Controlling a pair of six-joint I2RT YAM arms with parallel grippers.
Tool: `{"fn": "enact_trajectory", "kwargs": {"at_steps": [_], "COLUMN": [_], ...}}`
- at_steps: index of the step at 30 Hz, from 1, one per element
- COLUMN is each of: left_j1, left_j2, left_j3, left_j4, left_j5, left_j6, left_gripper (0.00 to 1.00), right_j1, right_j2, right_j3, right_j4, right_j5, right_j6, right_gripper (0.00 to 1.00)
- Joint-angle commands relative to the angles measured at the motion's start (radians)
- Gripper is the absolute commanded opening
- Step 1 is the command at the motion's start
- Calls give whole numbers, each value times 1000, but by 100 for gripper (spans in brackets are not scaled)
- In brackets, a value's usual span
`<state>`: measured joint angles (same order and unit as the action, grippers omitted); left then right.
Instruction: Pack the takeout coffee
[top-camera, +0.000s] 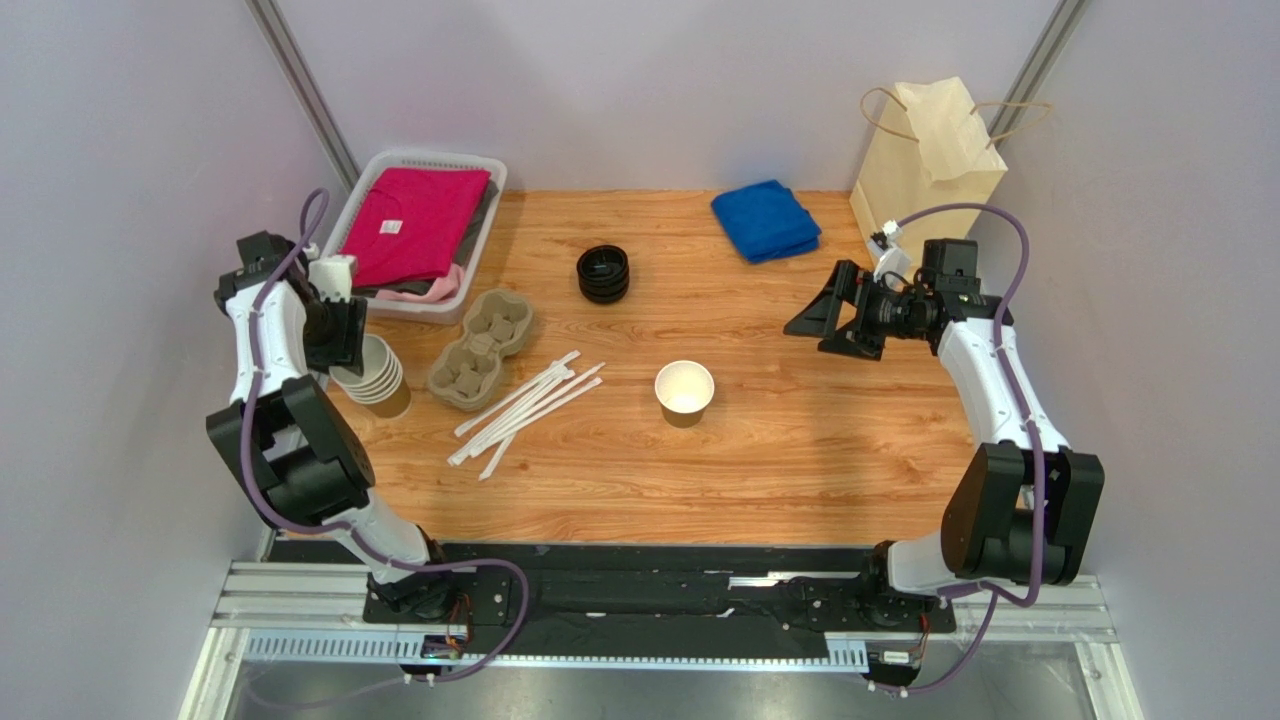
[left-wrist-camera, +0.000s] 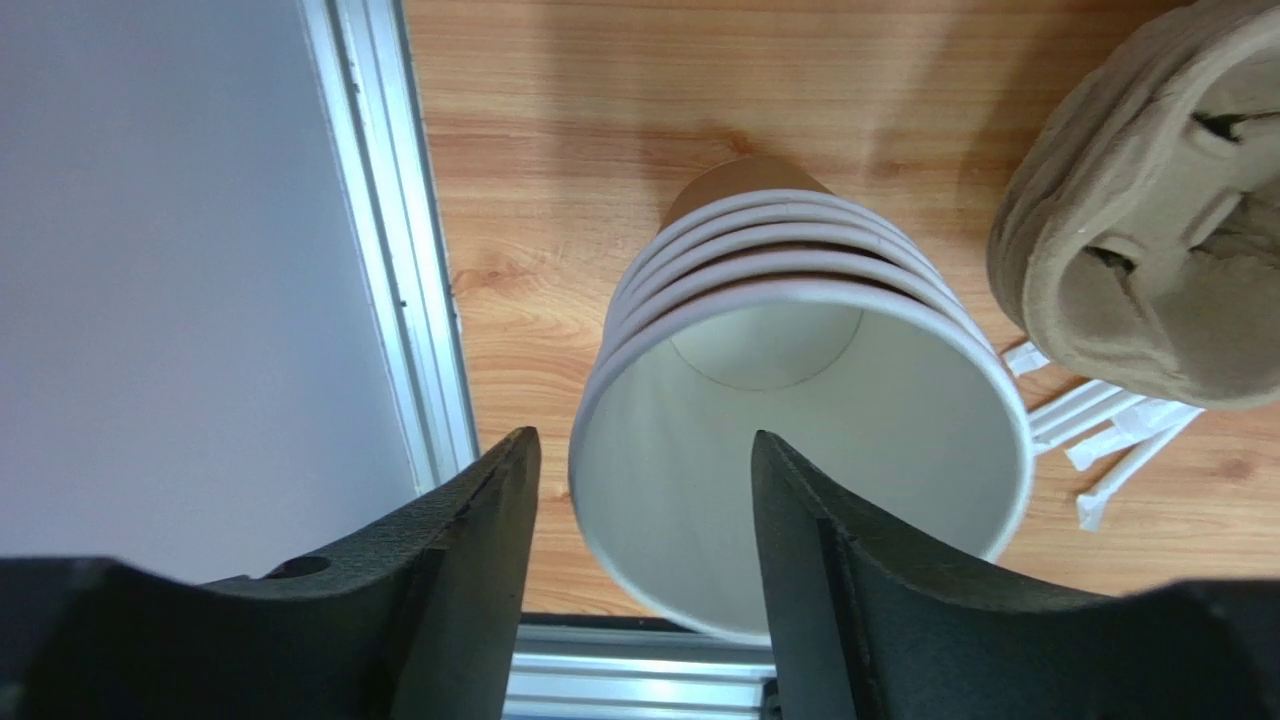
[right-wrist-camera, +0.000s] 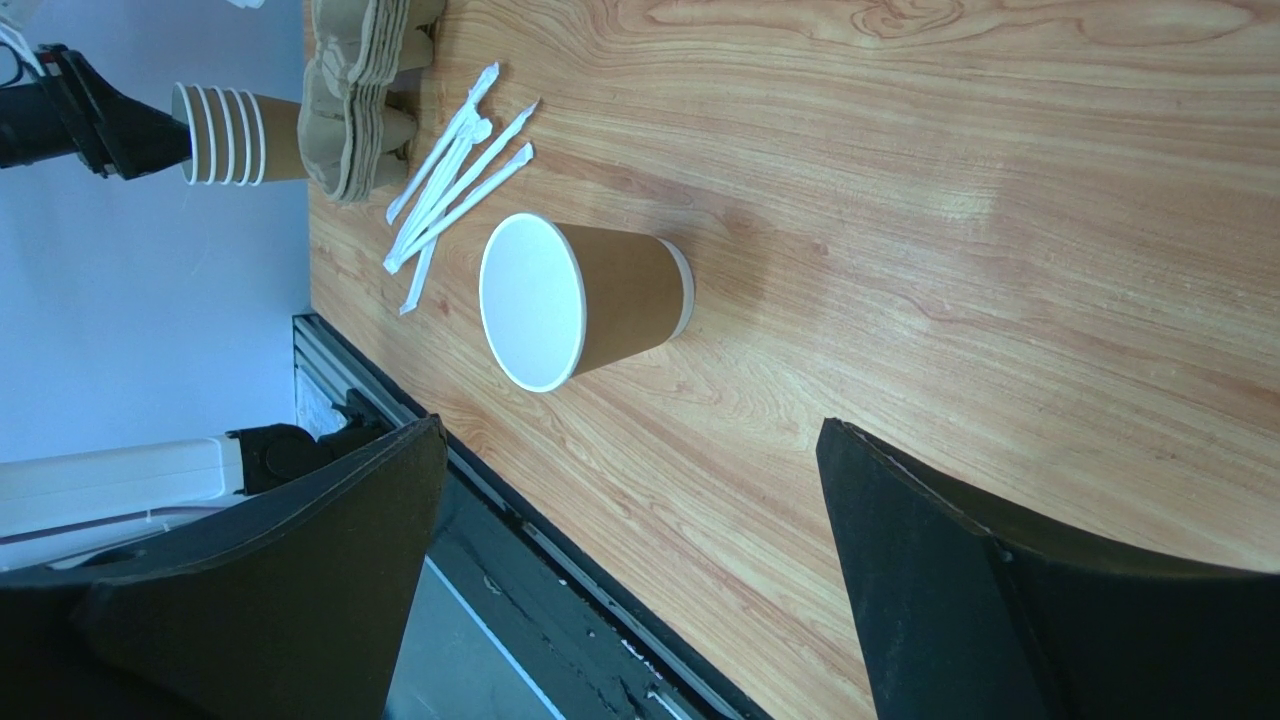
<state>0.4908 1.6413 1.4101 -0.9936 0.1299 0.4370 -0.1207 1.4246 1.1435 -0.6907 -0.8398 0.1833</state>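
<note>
- While the left fingers (left-wrist-camera: 466, 585) stand parted, one inside and one outside the rim of the stack of paper cups (left-wrist-camera: 796, 435), they grip nothing.
- Right fingers (right-wrist-camera: 301, 585) are spread wide and empty. The takeout coffee cup (right-wrist-camera: 594, 300) stands on the worktop (right-wrist-camera: 977, 225) ahead of them, well apart, with no lid on it.
- Judging by the left fingers, the step in hand is taking a cup from the stack; the cup on the worktop is set out but uncapped.
- Later, a lid should come from the pile of black lids (top-camera: 604, 275), which lies between the two sets of fingers, and it must seat squarely on the cup's rim.
- Only the top view shows the lids, and the paper bag (top-camera: 927, 158) beyond the right fingers.
- Only the left wrist view shows the stack's rim loose between the fingers, with the pulp cup carriers (left-wrist-camera: 1157, 225) just to their right.
</note>
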Motion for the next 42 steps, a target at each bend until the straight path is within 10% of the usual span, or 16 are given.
{"fn": "enact_trajectory", "kwargs": {"at_steps": [1,7,22,31,42], "left_j1": [8,-18,-834,-917,-929], "left_j2": [-81,-110,323,682,753], "left_j3": [122,478,762,1023,1001], "left_j4": [-71,-144,25,88,151], "left_j5": [13,79,82,-18,-49], "left_j6": [6,52,-84,-236,-236], "left_gripper": [64,83,76,70,59], "right_j1": [4,4,4,4,4], "right_j2": [-26,-32,19,33,63], "right_j3": [15,32,134,150,148], "right_j4": [23,22,43,29,37], "right_j5": [-21,-10,41,50,41], "right_j6": [-5,-22,9,10,18], "right_gripper": [100,100,100,100,99]}}
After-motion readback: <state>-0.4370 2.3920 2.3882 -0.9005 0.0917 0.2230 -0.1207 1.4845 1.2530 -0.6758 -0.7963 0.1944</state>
